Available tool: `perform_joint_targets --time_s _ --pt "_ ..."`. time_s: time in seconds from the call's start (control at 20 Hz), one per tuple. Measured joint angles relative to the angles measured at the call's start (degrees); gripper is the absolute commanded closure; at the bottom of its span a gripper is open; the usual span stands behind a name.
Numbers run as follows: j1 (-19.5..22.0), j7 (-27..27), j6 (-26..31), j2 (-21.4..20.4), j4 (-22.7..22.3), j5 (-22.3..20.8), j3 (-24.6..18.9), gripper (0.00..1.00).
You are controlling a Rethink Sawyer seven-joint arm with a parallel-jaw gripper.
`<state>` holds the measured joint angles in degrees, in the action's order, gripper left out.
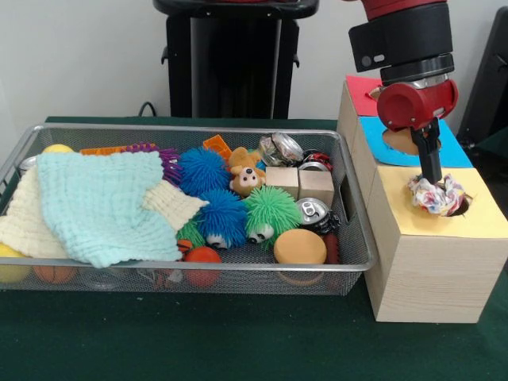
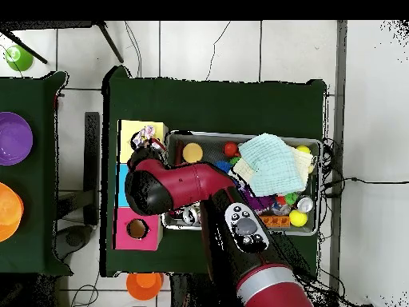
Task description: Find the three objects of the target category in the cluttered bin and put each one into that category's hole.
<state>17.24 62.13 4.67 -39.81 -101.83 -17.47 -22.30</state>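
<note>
My gripper [image 1: 431, 176] hangs over the yellow-topped wooden box [image 1: 484, 218] at the right. Its narrow black fingers are shut against the top of a ruffled cloth bundle [image 1: 435, 195] with a red, blue, yellow and white pattern. The bundle sits at the mouth of the round hole [image 1: 462, 208] and covers most of it. In the overhead view the bundle [image 2: 146, 136] lies on the yellow top [image 2: 132, 132], with the arm above it. The silver wire mesh bin [image 1: 198, 128] stands to the left, but to the right seen from overhead [image 2: 240, 134]. No other patterned bundle shows in the bin.
A mint cloth [image 1: 103, 202] and a cream cloth [image 1: 24, 226] cover the bin's left half. Blue [image 1: 202, 171] and green [image 1: 270, 213] fuzzy balls, a teddy [image 1: 246, 178], wooden blocks [image 1: 300, 182], cans and balls fill the rest. Blue-topped [image 1: 460, 151] and red-topped [image 1: 361, 91] boxes stand behind the yellow one.
</note>
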Motion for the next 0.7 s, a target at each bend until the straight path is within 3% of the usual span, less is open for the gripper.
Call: perform_joint_targets --time_s 0.7 --pt "0.59 0.00 2.65 -1.24 -2.45 0.11 -1.63 1.00"
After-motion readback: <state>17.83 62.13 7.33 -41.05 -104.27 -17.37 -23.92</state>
